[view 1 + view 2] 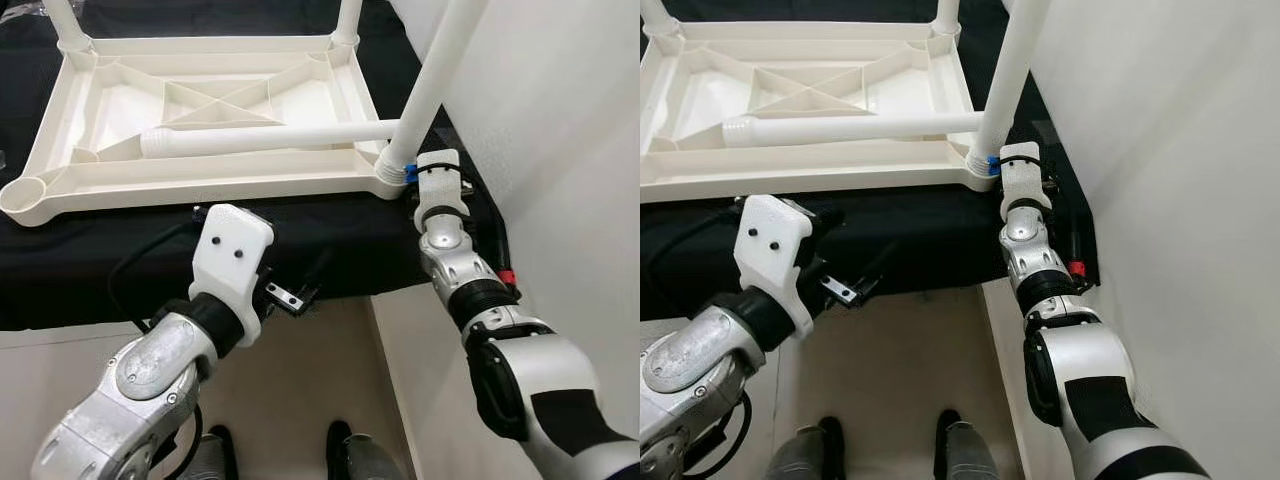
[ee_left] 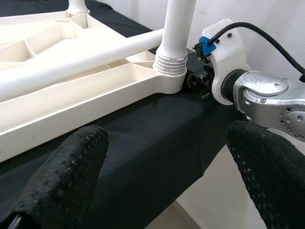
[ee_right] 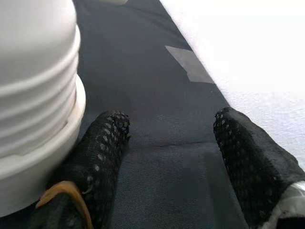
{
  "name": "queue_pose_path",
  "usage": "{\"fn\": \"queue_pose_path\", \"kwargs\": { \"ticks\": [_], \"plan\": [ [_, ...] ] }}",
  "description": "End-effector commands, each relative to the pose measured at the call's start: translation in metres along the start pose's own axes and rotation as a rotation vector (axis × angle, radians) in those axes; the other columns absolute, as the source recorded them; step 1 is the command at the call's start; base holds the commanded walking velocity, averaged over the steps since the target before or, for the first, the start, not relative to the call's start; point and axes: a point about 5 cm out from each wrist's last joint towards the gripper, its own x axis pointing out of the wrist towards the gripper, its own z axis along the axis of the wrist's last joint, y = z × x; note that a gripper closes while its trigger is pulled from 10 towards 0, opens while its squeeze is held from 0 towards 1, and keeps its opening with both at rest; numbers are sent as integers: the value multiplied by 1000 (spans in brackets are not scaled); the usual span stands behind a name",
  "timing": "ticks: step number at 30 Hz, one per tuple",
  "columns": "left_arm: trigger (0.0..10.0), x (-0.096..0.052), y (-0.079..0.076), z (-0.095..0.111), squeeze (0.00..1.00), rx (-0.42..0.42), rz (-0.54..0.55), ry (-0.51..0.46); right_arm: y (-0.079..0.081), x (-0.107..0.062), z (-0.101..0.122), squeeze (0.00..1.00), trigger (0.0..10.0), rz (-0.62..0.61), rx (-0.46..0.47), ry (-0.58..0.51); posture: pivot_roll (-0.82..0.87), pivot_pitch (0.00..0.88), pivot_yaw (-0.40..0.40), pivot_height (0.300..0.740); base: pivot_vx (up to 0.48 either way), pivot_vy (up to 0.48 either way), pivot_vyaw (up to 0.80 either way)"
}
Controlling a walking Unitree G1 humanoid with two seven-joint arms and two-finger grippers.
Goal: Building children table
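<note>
Upturned tabletop (image 1: 200,110) on black desk (image 1: 300,250), three legs fitted, near-right leg (image 1: 425,90) beside wide, empty right fingers (image 3: 107,143), fourth leg (image 1: 270,138) loose inside, near-left socket (image 1: 25,195) still empty, left fingers (image 2: 71,167) wide.

A black cloth (image 1: 330,240) covers the raised surface ahead (whether a bed or a low tabletop lies beneath it cannot be told), and its front edge hangs over a pale, beige floor (image 1: 300,390). On the right a plain white wall (image 1: 560,130) runs along the cloth's side and down to the floor. The light is even and bright, with soft shadow under the cloth's overhang and a pale rectangular patch (image 3: 189,63) on the cloth near the wall.
</note>
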Motion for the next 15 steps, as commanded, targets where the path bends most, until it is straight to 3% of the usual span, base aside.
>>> {"fn": "queue_pose_path", "kwargs": {
  "ticks": [1,3,6,15],
  "plan": [
    [10000,-2,-3,2,0,0,-14,-3,12,-5,-12,0,10000,55,18,51,135,423,-80,740,0,0,0],
    [10000,-1,-2,2,0,0,-8,-5,27,-9,-10,0,10000,151,87,33,126,420,-86,740,0,0,0],
    [10000,-1,-2,3,0,-2,-7,-5,39,-13,-8,0,10000,216,120,7,125,418,-88,740,0,0,0],
    [10000,0,-2,2,0,-3,-7,2,60,-21,-3,0,10000,299,166,-41,120,406,-89,740,0,0,0]
  ]
}}
